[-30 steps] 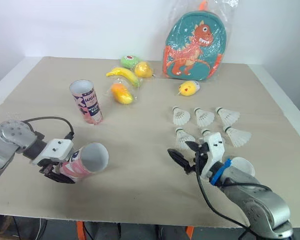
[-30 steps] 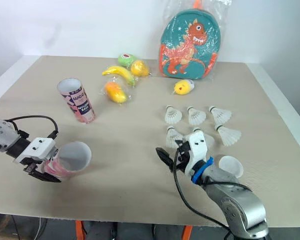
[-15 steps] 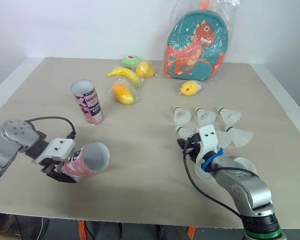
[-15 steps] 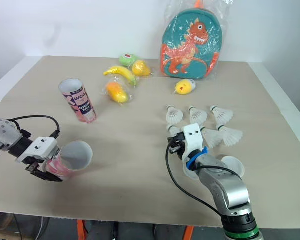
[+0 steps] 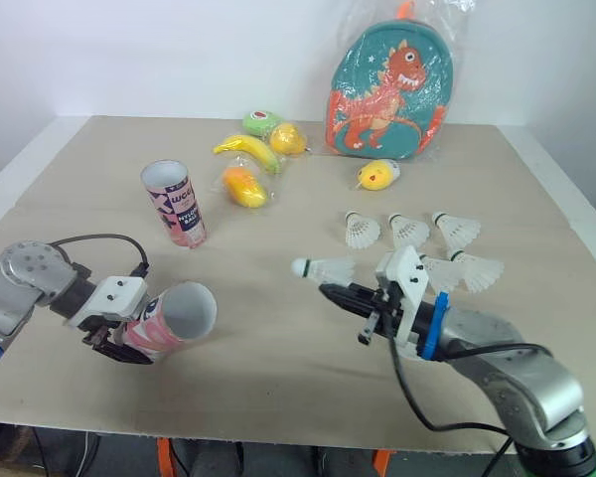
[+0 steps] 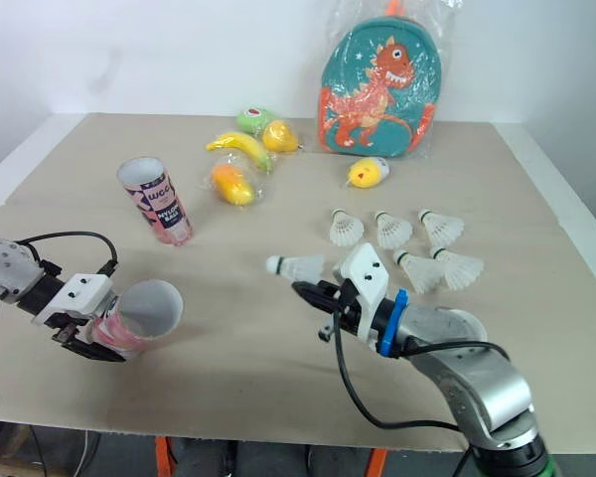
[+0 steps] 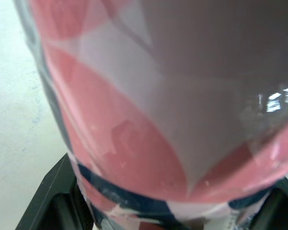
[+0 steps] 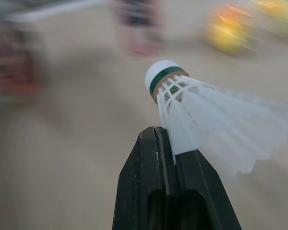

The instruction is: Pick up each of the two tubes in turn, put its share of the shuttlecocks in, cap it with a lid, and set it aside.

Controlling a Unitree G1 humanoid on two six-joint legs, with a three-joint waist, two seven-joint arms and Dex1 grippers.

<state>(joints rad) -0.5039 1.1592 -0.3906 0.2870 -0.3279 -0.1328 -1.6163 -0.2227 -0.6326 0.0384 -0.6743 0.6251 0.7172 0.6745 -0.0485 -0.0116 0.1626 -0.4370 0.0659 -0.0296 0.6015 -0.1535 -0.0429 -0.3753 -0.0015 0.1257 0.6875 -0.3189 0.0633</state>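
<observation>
Both arms are showing rounded silver-grey shells, each ending in a white blocky housing just behind its claw's two slim black fingers. A black cable (image 5: 97,238) is looping behind the left claw (image 5: 117,344) into its housing. A blue band (image 5: 429,324) is ringing the wrist behind the right claw (image 5: 326,290), and a second black cable (image 5: 398,370) is trailing beneath it.

- Beige table (image 5: 278,348), flat top, pale edging.
- Far side: dinosaur backpack (image 5: 387,84) in clear plastic.
- Beside it, toy food: banana (image 5: 244,149), green fruit (image 5: 260,122), yellow fruit (image 5: 286,137), orange fruit (image 5: 241,185), yellow toy (image 5: 376,176).
- Left: pink tube (image 5: 174,202), upright, open.
- Right: five shuttlecocks (image 5: 408,232), a row of three with two nearer.
</observation>
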